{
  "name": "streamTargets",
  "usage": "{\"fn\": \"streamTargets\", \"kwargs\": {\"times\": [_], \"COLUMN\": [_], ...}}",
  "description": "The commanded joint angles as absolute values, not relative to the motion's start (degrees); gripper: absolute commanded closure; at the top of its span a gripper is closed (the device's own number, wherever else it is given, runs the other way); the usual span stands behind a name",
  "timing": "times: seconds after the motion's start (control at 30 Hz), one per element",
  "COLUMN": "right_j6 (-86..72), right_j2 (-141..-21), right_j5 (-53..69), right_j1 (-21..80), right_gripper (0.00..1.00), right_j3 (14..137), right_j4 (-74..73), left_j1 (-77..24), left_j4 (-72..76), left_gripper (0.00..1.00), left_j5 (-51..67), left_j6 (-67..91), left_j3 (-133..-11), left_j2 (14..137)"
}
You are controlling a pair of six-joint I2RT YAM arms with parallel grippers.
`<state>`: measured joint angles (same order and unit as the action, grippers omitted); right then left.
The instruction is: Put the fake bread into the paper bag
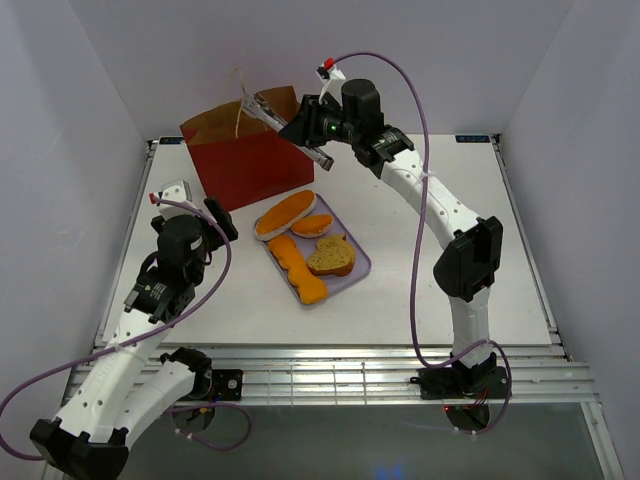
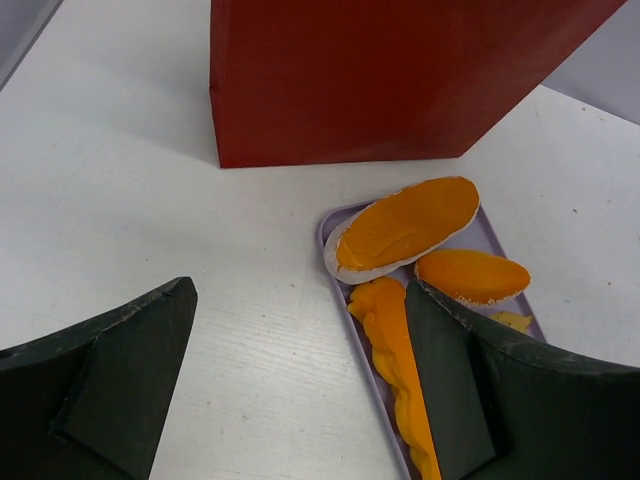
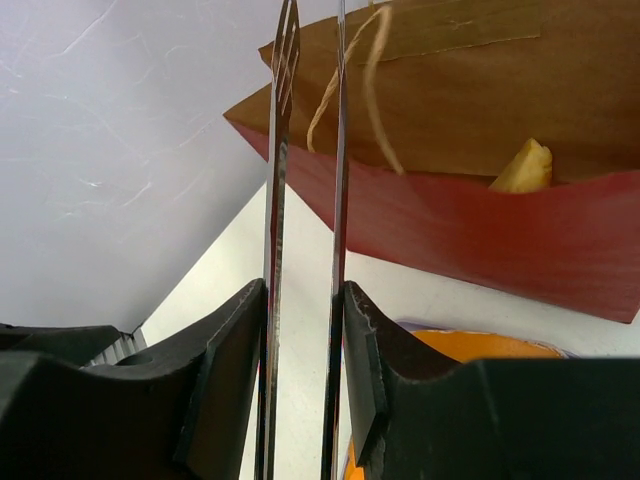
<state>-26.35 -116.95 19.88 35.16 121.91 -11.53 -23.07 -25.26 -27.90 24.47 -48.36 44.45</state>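
Note:
The red paper bag (image 1: 245,150) stands upright at the back left, its brown inside open. A pale yellow bread piece (image 3: 522,168) shows inside it. A long orange loaf (image 1: 285,215), a small orange roll (image 1: 312,225), a brown-crusted slice (image 1: 331,257) and a twisted orange piece (image 1: 297,265) lie on the lavender tray (image 1: 362,262). My right gripper (image 1: 305,125) is shut on the metal tongs (image 1: 268,110), whose tips are empty over the bag's mouth. My left gripper (image 1: 215,215) is open and empty, high over the table left of the tray.
The bag's thin tan loop handle (image 3: 345,90) hangs just beside the tong tips (image 3: 283,150). In the left wrist view the tray's left rim (image 2: 335,260) lies by my right finger (image 2: 450,390), with the bag (image 2: 400,80) just beyond.

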Motion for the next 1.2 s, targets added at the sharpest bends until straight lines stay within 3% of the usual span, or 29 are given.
{"fn": "streamTargets", "kwargs": {"times": [0.0,0.57,0.83,0.87,0.9,1.17], "right_j6": [-25.75,-22.86,-19.16,-18.64,-18.55,-18.72], "right_j2": [-113.64,-101.44,-87.21,-85.8,-84.48,-75.59], "right_j5": [20.92,21.01,17.85,17.32,16.97,13.63], "right_j1": [34.89,34.45,34.37,34.37,34.37,34.37], "right_gripper": [0.58,0.56,0.55,0.54,0.54,0.53], "right_j3": [123.92,119.02,95.41,92.75,90.03,67.97], "right_j4": [-8.44,-12.82,-12.83,-12.57,-11.44,-8.53], "left_j1": [-23.29,-23.29,-23.29,-23.29,-23.29,-23.2], "left_j4": [-24.79,-24.61,-24.78,-24.7,-24.7,-24.87], "left_gripper": [0.04,0.02,0.02,0.1,0.11,0.04], "left_j5": [-28.65,-30.85,-31.64,-31.55,-31.55,-32.61], "left_j6": [23.99,23.03,22.59,22.5,22.41,22.24], "left_j3": [-47.73,-47.9,-47.81,-47.81,-47.9,-48.08], "left_j2": [44.03,43.86,43.07,42.98,42.98,43.15]}}
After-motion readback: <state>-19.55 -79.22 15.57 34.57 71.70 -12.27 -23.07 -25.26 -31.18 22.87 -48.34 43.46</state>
